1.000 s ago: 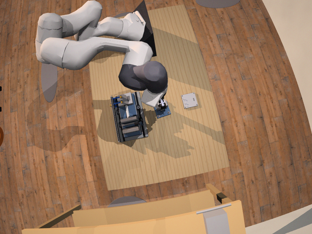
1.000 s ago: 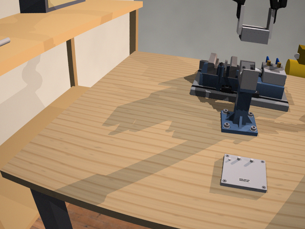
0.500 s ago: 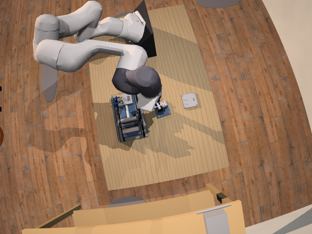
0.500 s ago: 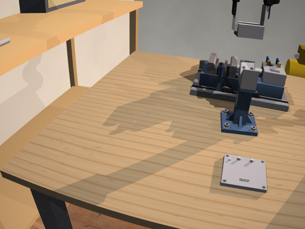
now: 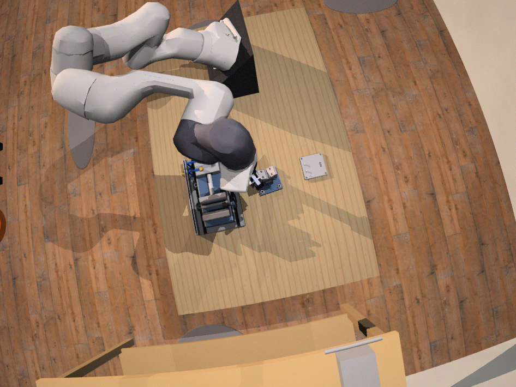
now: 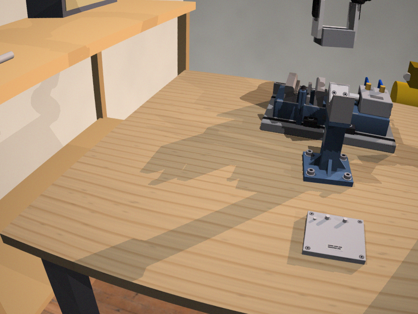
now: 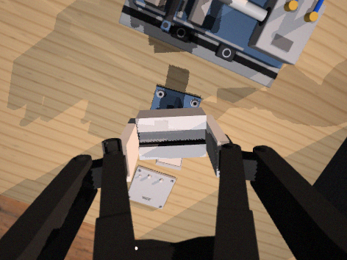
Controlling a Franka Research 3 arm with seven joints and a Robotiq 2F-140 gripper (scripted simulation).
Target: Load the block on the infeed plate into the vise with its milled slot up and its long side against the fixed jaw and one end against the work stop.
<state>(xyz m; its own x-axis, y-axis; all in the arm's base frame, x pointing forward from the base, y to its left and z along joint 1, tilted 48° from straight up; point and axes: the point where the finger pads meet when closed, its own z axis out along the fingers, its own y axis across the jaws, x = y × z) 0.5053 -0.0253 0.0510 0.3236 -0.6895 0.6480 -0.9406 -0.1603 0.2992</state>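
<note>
The gripper (image 5: 255,181) (image 6: 335,32) (image 7: 171,130) is partway open, its fingers closed on the ends of the block (image 5: 250,182) (image 6: 337,37) (image 7: 172,122), which is held in the air, roughly level. A dark groove runs lengthwise along the block's side facing the palm. The white arm (image 5: 137,91) reaches over from one side and hides part of the vise in the top view.

In the wrist view, the block partly covers the V-block (image 5: 265,173) (image 6: 339,108) (image 7: 169,161), whose blue stand (image 5: 270,191) (image 6: 329,176) (image 7: 176,96) is bolted down by its foot. This stand rises between the infeed plate (image 5: 313,166) (image 6: 334,236) (image 7: 152,187) and the vise (image 5: 219,216) (image 6: 371,123) (image 7: 235,29), and in the exterior view it hides part of the vise. The vise's jaws stand apart, with the air cylinder (image 5: 207,168) (image 6: 374,101) (image 7: 283,33) at one end. The plate lies flat, its short pins pointing up.

All of these stand on the wood-grained tabletop (image 5: 270,270) (image 6: 169,209) (image 7: 73,73), crossed by broad shadows. Beyond its edges is a reddish plank floor (image 5: 417,208) (image 6: 118,299) (image 7: 22,217). A wooden shelf unit (image 5: 233,366) (image 6: 101,37) stands along one side, before a grey wall (image 6: 253,40). Something yellow (image 6: 403,93) shows behind the cylinder.
</note>
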